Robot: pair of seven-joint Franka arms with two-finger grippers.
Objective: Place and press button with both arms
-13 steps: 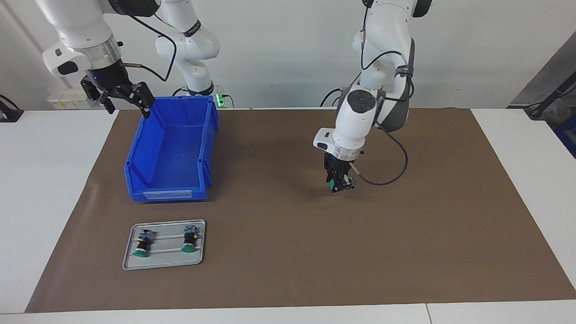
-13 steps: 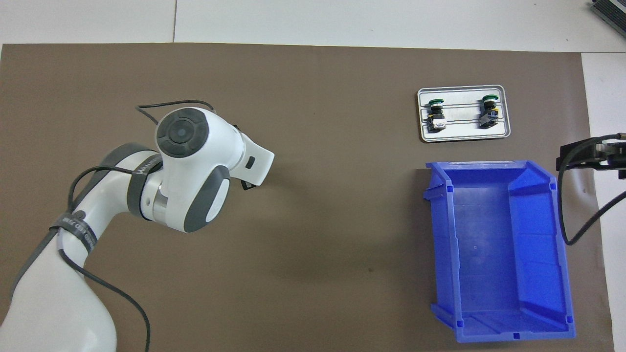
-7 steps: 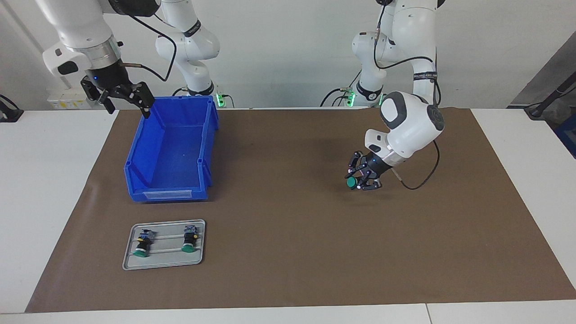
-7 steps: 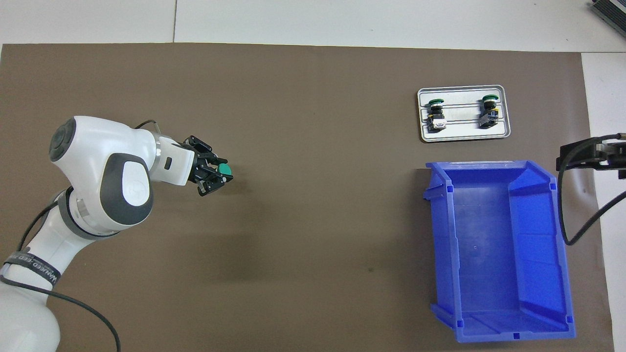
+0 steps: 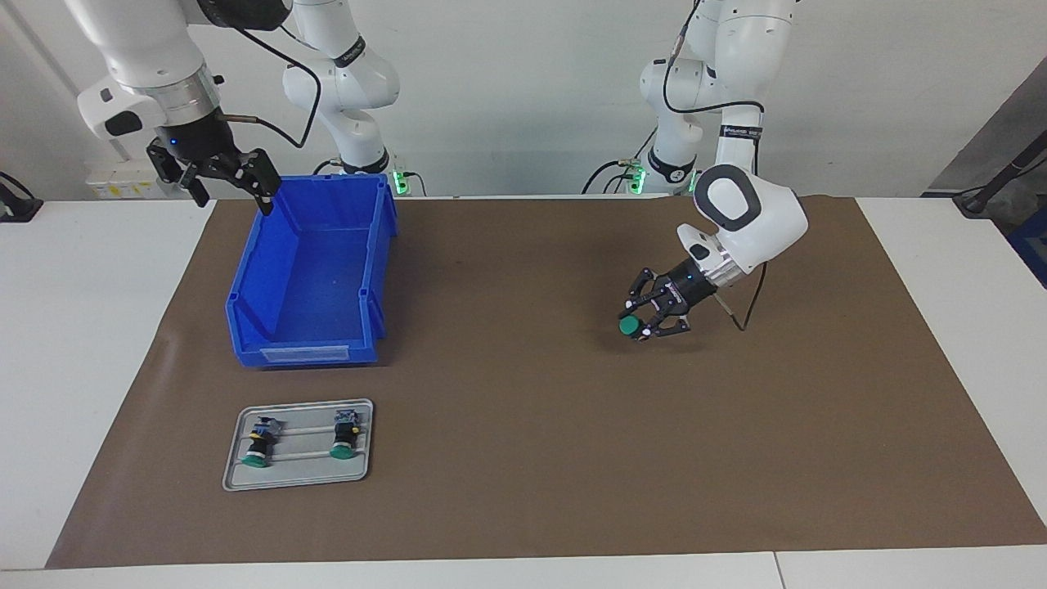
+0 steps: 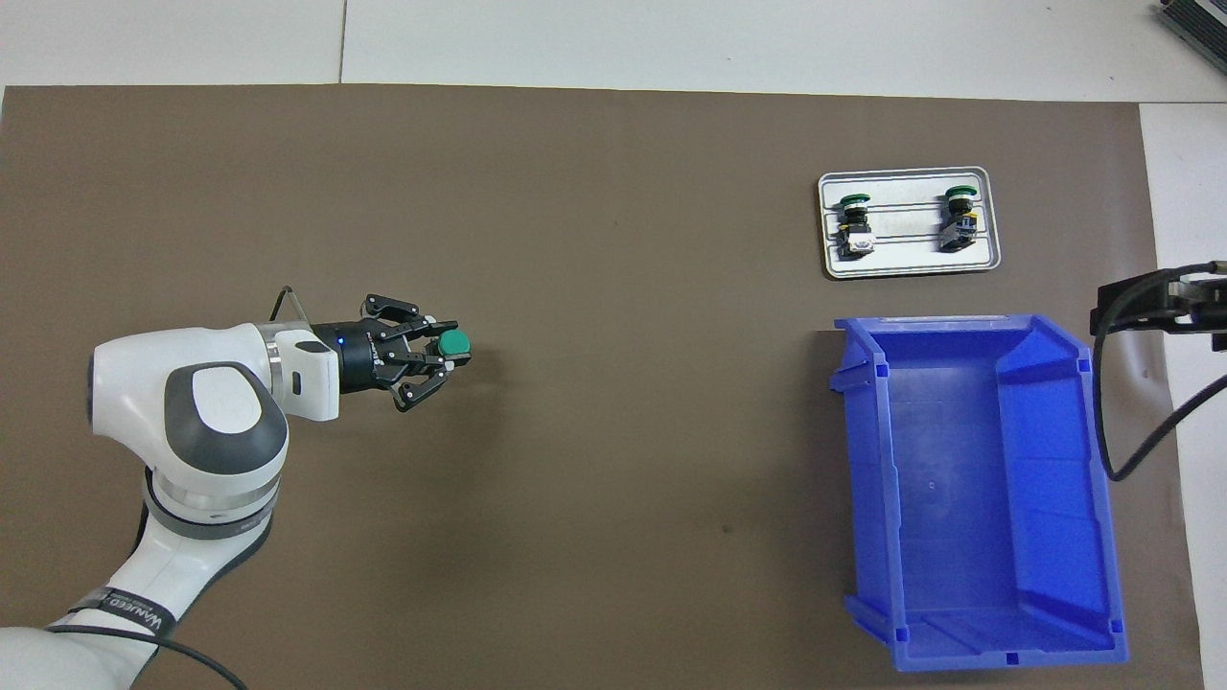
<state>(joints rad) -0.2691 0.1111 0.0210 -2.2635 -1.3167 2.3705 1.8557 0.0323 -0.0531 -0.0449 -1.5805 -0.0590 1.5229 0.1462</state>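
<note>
My left gripper (image 5: 640, 320) (image 6: 443, 352) hangs over the brown mat, tilted about halfway to level and pointing toward the right arm's end of the table. It is shut on a button (image 5: 628, 326) (image 6: 452, 343) whose round green cap faces up at the fingertips. Two more buttons (image 5: 260, 444) (image 5: 344, 436) (image 6: 855, 226) (image 6: 959, 220) lie on a small grey tray (image 5: 237, 478) (image 6: 906, 265). My right gripper (image 5: 219, 173) waits high over the table's edge beside the blue bin, jaws open and empty; only its tip (image 6: 1155, 299) shows in the overhead view.
A blue open bin (image 5: 372, 270) (image 6: 868, 460) stands on the mat at the right arm's end, nearer to the robots than the tray. A brown mat (image 5: 523, 458) (image 6: 594, 192) covers most of the white table.
The left arm has swung its wrist from pointing down to about halfway level, carrying the button. The button's cap now faces up. The right arm has not moved.
</note>
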